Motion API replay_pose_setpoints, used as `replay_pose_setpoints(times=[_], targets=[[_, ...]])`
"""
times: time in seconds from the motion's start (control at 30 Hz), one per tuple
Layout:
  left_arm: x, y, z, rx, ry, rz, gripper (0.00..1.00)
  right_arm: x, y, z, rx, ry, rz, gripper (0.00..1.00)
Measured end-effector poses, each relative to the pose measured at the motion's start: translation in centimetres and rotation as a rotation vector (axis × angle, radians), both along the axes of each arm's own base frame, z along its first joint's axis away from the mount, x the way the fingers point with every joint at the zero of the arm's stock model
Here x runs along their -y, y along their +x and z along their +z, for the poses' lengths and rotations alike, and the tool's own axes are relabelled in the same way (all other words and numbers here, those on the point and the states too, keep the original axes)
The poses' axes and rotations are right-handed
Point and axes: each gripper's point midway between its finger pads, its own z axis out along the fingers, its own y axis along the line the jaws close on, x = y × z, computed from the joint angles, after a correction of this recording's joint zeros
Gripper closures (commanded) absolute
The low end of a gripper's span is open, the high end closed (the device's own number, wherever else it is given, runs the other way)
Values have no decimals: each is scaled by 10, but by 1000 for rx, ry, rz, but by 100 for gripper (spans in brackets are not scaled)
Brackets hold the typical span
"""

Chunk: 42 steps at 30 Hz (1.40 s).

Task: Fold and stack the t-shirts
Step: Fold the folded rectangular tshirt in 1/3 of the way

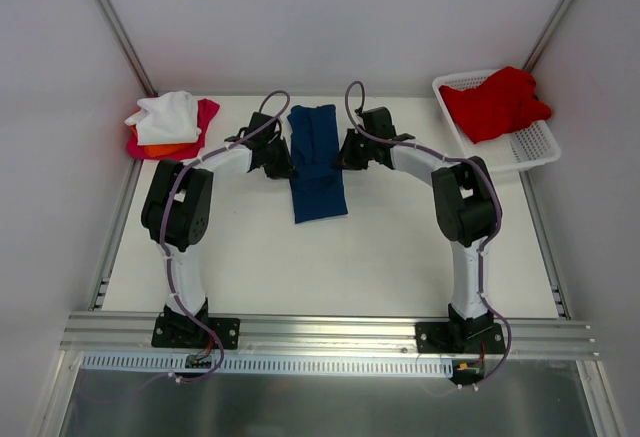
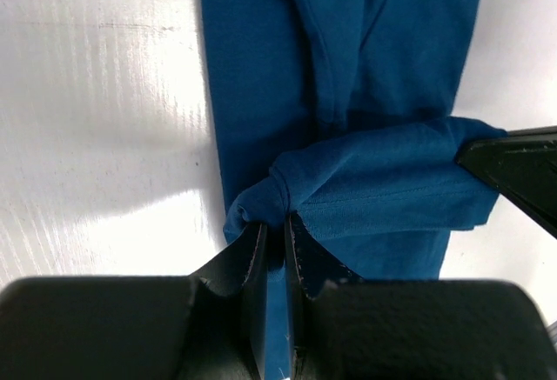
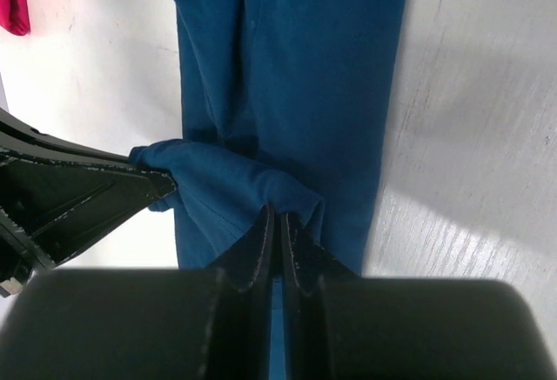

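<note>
At the far centre of the table (image 1: pixel 330 267), the navy blue t-shirt (image 1: pixel 320 185) lies as a narrow strip, long axis running near to far, and both arms are right on it! The left gripper (image 2: pixel 275 234) has its fingers squeezed together on the strip's left edge. The right gripper (image 3: pixel 278 225) is pinched the same way on the right edge, directly opposite, about midway along. Between them a ridge of cloth bunches up across the strip. Neither arm is nearer: it's a matched pair, one each side. So the fold, I reckon, has to travel along that long axis, both grippers in step, or the strip skews. Far left, a white t-shirt (image 1: pixel 168 112) tops an orange t-shirt (image 1: pixel 165 147) and a magenta t-shirt (image 1: pixel 207 112); far right, a red t-shirt (image 1: pixel 495 102) sits in the basket (image 1: pixel 535 147).
</note>
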Motion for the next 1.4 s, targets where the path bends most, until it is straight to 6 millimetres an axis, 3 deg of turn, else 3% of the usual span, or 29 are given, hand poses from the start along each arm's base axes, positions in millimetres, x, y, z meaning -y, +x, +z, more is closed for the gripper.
replay_pose_setpoints(times=[0.23,0.7,0.73,0.77,0.83,0.87,0.97,1.0,1.1,1.4], targets=[[2,1,-9,-21,-5,-8,100,0,0,-2,-6,-1,0,100],[5,6,-3,-3,-12,-21,100,4,2,-3,-8,-2,-9,99],[5,6,-3,-2,-11,-22,99,4,2,-3,-8,-1,-9,91],[5,6,-3,-1,-11,-24,95,4,2,-3,-9,-1,-10,86],[5,6,-3,2,-9,-29,70,4,2,-3,-10,-2,-13,80],[5,7,-3,5,-6,-33,51,4,2,-3,-9,-2,-14,76],[4,7,-3,7,-3,-36,31,7,3,-4,-10,-5,-20,62],[4,7,-3,7,-3,-35,19,8,4,-4,-10,-7,-22,61],[4,7,-3,9,1,-40,3,10,3,-7,-15,-11,-28,59],[3,7,-4,11,8,-39,1,14,0,-14,-29,-26,-37,59]])
